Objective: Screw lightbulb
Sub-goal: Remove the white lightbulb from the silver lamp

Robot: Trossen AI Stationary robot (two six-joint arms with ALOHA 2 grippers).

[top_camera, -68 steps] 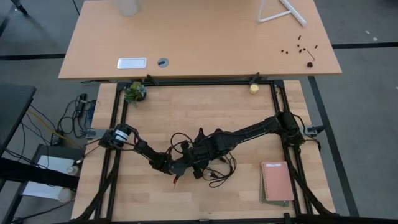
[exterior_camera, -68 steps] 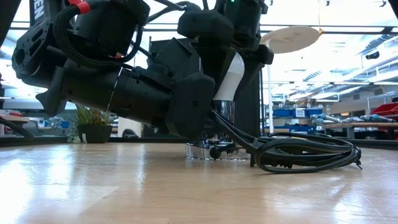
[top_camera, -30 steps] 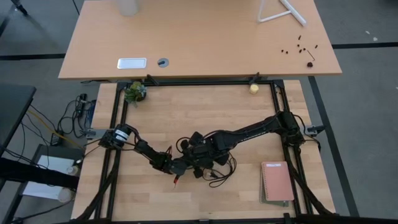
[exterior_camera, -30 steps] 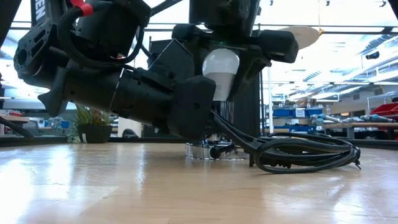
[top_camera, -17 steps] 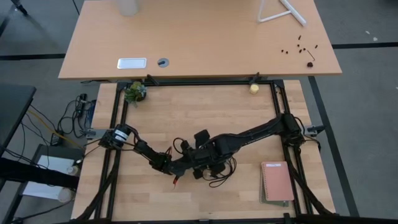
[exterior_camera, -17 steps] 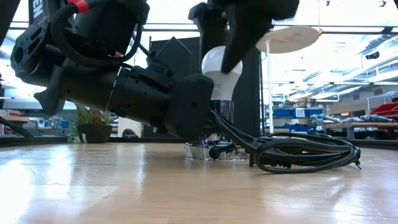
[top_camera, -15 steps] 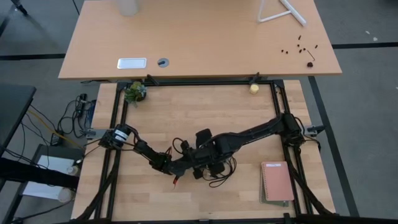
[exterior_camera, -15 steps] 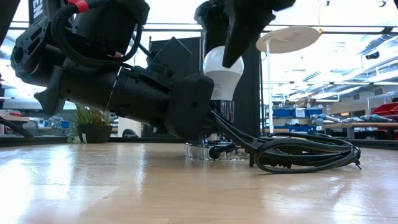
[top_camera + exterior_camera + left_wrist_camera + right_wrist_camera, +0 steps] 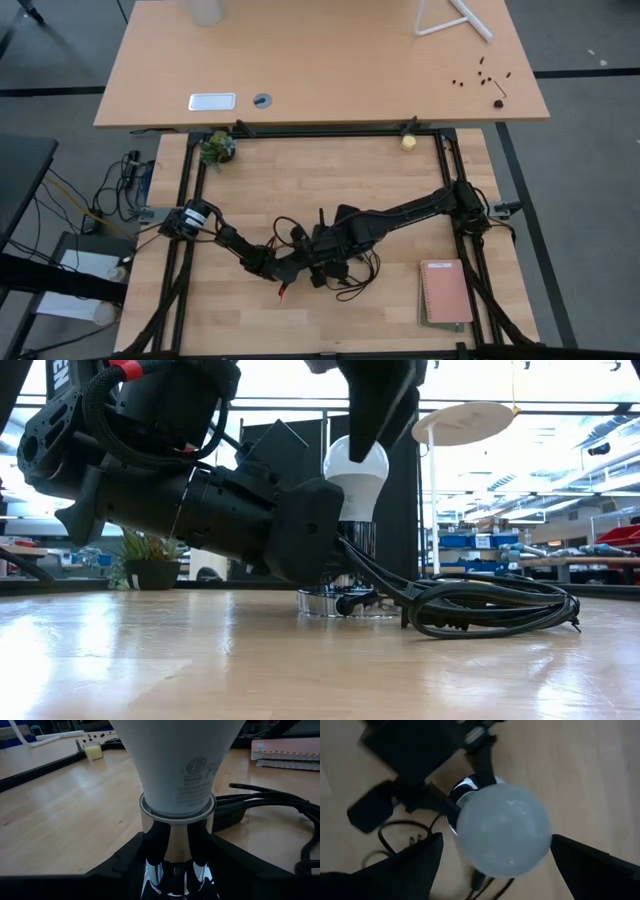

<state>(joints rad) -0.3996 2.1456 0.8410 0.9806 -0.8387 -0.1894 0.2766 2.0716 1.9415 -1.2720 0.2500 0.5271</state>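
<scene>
So the right gripper point(image 9: 496, 851) sits directly over the small white pear-shaped lightbulb point(image 9: 502, 832). Its two dark fingers are spread wide, one on each side of the dome, and as far as I can tell they're just clear of it, not squeezing.

The bulb stands upright, screw base down in the shiny chrome socket point(image 9: 175, 842). That's about midway between the tabletop's point(image 9: 400, 190) left and right edges, on the half away from the plant. I can't see any thread above the collar, so my guess is it's mostly or fully seated.

The left gripper point(image 9: 175, 870) comes in low from the side and is clamped on the socket's chrome neck just under the bulb, which holds it steady. A stiff, glossy black cord point(image 9: 490, 605) lies in loops on the wood next to the socket.

Handling-wise, I'd expect the bulb to be very light and rigid. The shell is smooth and matte, so it's slippery-ish and rounded, and probably crackable if you pinch too hard. The best hold looks like the widest part of the dome, with the fingers square across it and gentle pressure. If you grab higher on the curve, I think it'll just slip out. The polished socket neck looks slick too, so it could spin in the left gripper's hold if the thread binds.
</scene>
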